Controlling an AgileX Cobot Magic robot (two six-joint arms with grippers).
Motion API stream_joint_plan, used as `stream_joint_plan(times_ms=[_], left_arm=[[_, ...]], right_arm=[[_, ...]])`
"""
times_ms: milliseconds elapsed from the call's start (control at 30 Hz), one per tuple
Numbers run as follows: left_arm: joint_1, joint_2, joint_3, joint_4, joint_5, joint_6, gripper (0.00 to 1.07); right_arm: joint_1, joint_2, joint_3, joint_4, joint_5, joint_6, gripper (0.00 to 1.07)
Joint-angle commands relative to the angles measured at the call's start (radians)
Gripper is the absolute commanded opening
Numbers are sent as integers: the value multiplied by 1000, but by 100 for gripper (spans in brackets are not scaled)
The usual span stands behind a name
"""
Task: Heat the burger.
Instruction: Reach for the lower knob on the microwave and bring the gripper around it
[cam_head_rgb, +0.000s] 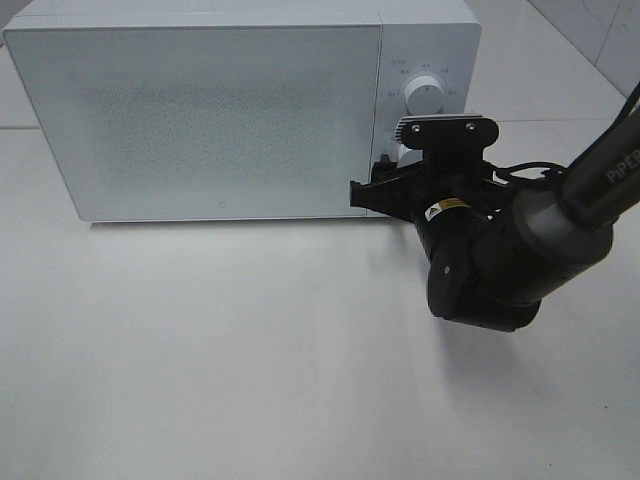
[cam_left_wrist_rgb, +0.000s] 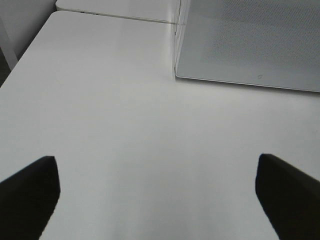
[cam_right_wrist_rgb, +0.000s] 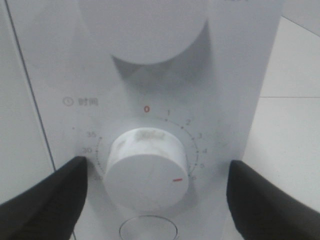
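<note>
Presently: white boxy microwave at 11 o'clock on a smooth matte white table. Door shut, flat panel with a fine speckled frosted patch, not see-through. Burger not visible in any view; cannot tell where it is.

Right gripper at the control strip, black arm coming in from 3 o'clock. Its fingers are matte black wedges spread wide, one on each side of the timer knob, clear of it, nothing held. Knob is a stubby white cylinder with a scuffed, greyish rim. Its red dash sits near 4 o'clock, by the printed 5; red 0 at 12 o'clock, 30 and 35 around 9 to 10 o'clock. Upper knob larger, plain white, round. Rim of an oval button at the knob's 6 o'clock.

Left gripper over bare table, dark fingers far apart, empty; microwave corner at its 1 o'clock.
</note>
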Motion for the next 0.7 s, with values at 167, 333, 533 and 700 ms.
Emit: stream_joint_plan(times_ms=[167,333,533,700], left_arm=[[0,-19,3,-1,-14,-1,100],[0,-19,3,-1,-14,-1,100],[0,-19,3,-1,-14,-1,100],[0,-19,3,-1,-14,-1,100]], right_arm=[[-4,-12,-14,-6,-24,-5,73],[-4,-31,-14,-13,-25,-16,73],[7,-34,-14,-25,-24,-16,73],[7,-34,-14,-25,-24,-15,71]])
